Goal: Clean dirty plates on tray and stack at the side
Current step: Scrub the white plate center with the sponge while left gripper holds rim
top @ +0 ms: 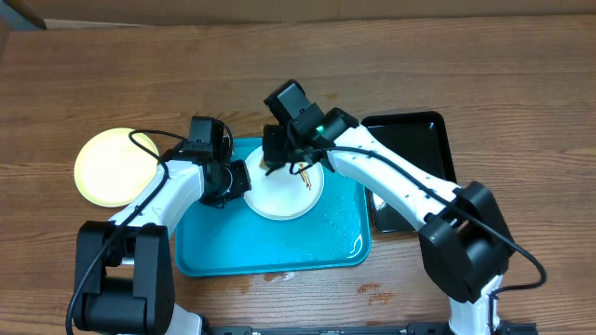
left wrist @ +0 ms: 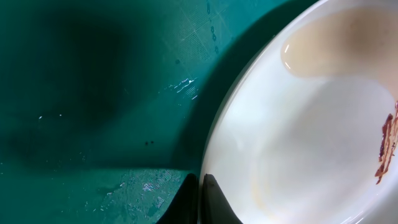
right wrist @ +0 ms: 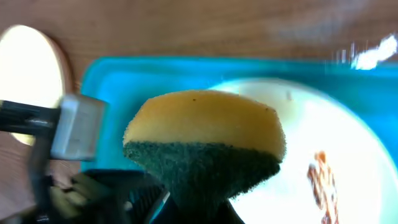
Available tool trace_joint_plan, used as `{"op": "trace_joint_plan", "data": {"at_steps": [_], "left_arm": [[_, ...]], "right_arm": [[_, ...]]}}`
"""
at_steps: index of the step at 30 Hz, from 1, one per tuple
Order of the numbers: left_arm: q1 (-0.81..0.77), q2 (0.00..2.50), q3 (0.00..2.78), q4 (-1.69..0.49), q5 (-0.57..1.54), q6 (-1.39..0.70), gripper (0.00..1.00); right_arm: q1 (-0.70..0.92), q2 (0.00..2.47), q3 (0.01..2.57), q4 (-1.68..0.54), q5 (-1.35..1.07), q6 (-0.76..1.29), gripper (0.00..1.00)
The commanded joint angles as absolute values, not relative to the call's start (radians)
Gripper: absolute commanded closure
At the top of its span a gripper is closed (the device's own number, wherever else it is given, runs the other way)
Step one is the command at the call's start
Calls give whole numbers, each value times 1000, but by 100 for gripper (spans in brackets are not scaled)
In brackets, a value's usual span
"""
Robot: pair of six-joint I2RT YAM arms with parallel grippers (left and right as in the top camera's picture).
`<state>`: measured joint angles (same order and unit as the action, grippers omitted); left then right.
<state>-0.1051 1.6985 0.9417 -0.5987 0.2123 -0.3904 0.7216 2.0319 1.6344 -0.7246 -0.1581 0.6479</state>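
- Sponge (right wrist: 205, 149), yellow top w/ green scrub side, is closest to the right wrist cam. The right gripper (right wrist: 199, 208) is pinched tight on it from below.
- White plate (top: 284, 191) sits in the tray (top: 214, 247), up against the far edge, near the middle. A brown smear (top: 305, 174) is on the plate's right side. It is not wiped off yet.
- Left gripper (top: 235, 181) is closed at the plate's left rim. In the left wrist cam the rim runs right in btwn the tips, so it looks like it pinches the plate to hold it.
- Pale yellow plate (top: 112, 167) is off the tray, on the table past the tray's far left corner.
- Can't see a 2nd white plate.
- What could go wrong:
- Sponge hangs over the plate's far left part and the smear is more to the right, so a short wipe may miss it.
- Push too hard and the plate may tip or pop out, bc only a thin rim is held.
- Tray looks wet near its right edge, so the plate may slide.
- Both grippers are v. close and could bump.
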Motion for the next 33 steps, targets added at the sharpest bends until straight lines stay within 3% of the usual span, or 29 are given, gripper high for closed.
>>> {"op": "trace_joint_plan", "data": {"at_steps": [1, 19, 26, 33], "left_arm": [[-111, 1709, 950, -602, 203, -397, 96], [-111, 1709, 950, -601, 203, -397, 96], [-111, 1709, 950, -602, 202, -397, 96], [-111, 1709, 950, -601, 199, -397, 96]], "right_arm": [[723, 2082, 1644, -756, -221, 742, 96], [722, 2299, 1642, -426, -149, 619, 96], [718, 2308, 1643, -421, 127, 620, 96], [687, 2308, 1643, -430, 232, 594, 96]]}}
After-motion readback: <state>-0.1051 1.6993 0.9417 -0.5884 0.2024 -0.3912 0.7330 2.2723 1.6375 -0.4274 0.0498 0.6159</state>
